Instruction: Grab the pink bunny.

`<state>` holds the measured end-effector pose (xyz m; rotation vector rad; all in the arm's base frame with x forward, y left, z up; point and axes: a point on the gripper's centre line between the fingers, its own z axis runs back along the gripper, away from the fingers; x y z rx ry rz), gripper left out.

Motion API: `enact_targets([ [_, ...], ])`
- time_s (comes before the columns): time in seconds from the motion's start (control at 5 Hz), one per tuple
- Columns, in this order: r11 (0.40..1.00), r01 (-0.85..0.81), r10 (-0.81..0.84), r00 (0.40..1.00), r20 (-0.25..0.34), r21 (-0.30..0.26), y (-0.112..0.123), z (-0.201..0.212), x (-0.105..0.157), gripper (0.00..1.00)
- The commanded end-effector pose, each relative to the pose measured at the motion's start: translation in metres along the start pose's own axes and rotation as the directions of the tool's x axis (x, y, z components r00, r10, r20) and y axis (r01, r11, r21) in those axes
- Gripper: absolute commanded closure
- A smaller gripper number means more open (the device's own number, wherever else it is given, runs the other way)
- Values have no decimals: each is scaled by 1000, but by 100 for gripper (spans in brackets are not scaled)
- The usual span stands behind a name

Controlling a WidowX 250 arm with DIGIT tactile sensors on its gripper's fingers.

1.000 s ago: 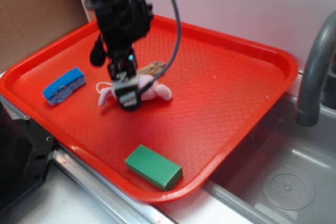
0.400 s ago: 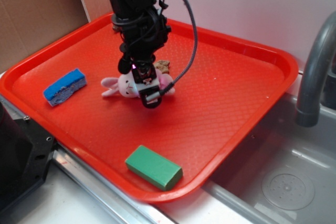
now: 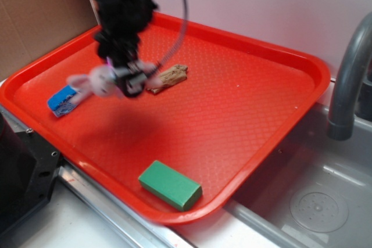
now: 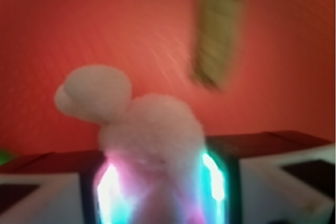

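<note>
The pink bunny hangs above the red tray, blurred by motion, with its ears pointing left over the blue sponge. My gripper is shut on its body, and the black arm rises from it toward the top left. In the wrist view the bunny fills the gap between my two glowing fingers, one of which shows at the right. Its rounded end sticks out to the upper left, above the tray floor.
A brown flat piece lies on the tray just right of the gripper and shows in the wrist view. A blue sponge sits at the tray's left, a green block near its front edge. A sink with a grey faucet lies to the right.
The bunny lay on the tray with my open gripper at it. Now it is off the tray floor and has moved left with the gripper, uncovering the brown piece.
</note>
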<state>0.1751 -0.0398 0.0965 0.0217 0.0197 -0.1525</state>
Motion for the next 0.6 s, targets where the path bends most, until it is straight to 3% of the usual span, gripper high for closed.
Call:
enact_targets([
  [0.0,906,-419,422,906,39,-66,5,106,-45,100],
  [0.2,919,-369,387,912,134,-141,6,154,-37,100],
  [0.4,933,-347,358,920,159,-95,0,151,-20,100],
])
